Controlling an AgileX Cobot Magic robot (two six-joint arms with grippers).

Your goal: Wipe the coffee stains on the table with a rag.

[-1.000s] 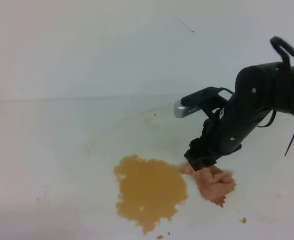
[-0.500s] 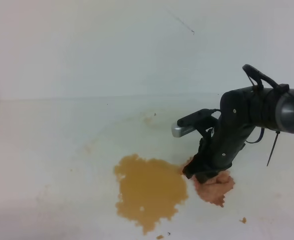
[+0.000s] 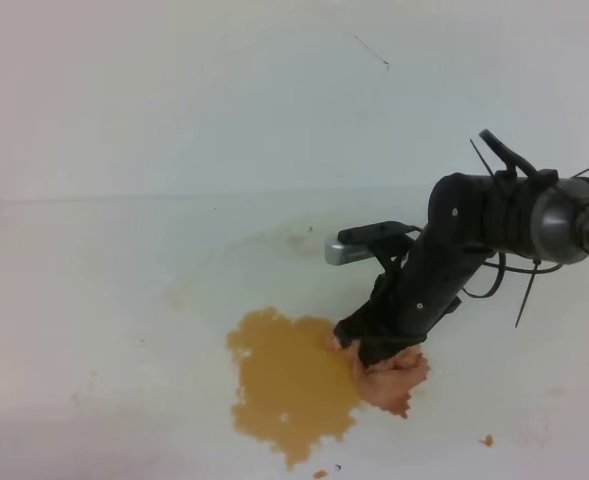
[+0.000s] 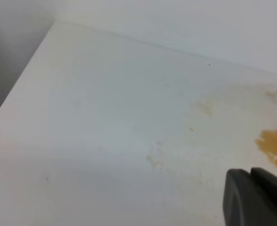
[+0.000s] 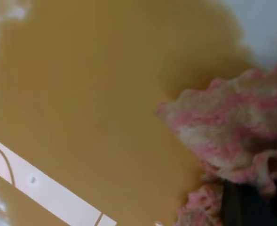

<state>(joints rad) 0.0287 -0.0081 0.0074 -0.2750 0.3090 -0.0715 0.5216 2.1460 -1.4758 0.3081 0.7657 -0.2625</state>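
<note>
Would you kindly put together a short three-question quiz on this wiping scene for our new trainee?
1. True or false: the rag already touches the big puddle among the coffee stains.
2. Which gripper is at the rag? A) left gripper B) right gripper
3. Fill in: in the exterior high view the rag lies at the puddle's ____ edge.

Key:
1. True; the right wrist view shows cloth meeting liquid.
2. B; the left wrist view shows mostly bare table.
3. Right.
</note>
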